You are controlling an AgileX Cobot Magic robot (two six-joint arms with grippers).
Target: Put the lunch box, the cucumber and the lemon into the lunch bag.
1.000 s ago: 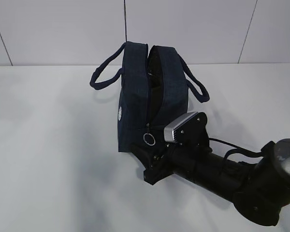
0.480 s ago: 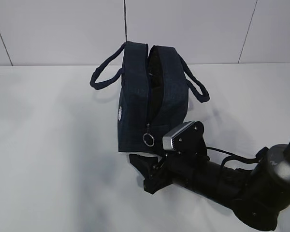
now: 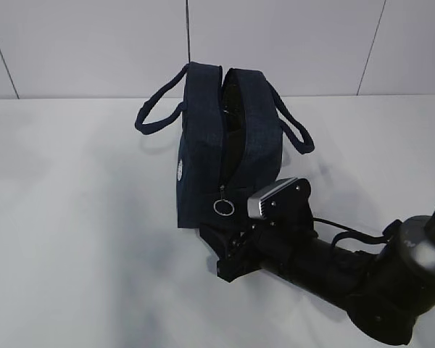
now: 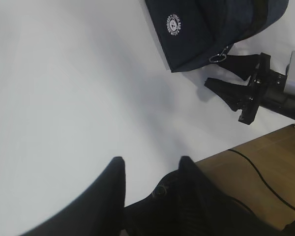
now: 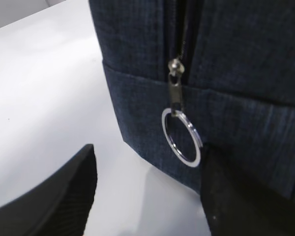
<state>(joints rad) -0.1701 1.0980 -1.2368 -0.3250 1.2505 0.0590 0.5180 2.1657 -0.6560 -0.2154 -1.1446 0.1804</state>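
The navy lunch bag [image 3: 199, 145] stands on the white table with its zipper open and a dark gap between its two sides. Its silver ring pull [image 3: 224, 207] hangs at the near end and shows close up in the right wrist view [image 5: 182, 135]. My right gripper [image 3: 219, 233] is open, low at the bag's near end just below the ring, with one finger [image 5: 81, 189] to the left and the other finger [image 5: 226, 196] against the fabric. My left gripper [image 4: 150, 164] is open and empty over bare table, far from the bag [image 4: 201, 34]. The lunch box, cucumber and lemon are out of view.
The bag's two loop handles [image 3: 154, 116] stick out to the sides. A wooden surface with a black cable [image 4: 265, 172] lies beyond the table edge in the left wrist view. The right arm [image 3: 348, 268] lies low across the front right of the table.
My right gripper moved down a little at the bag's end, below the ring pull. The bag has not moved.
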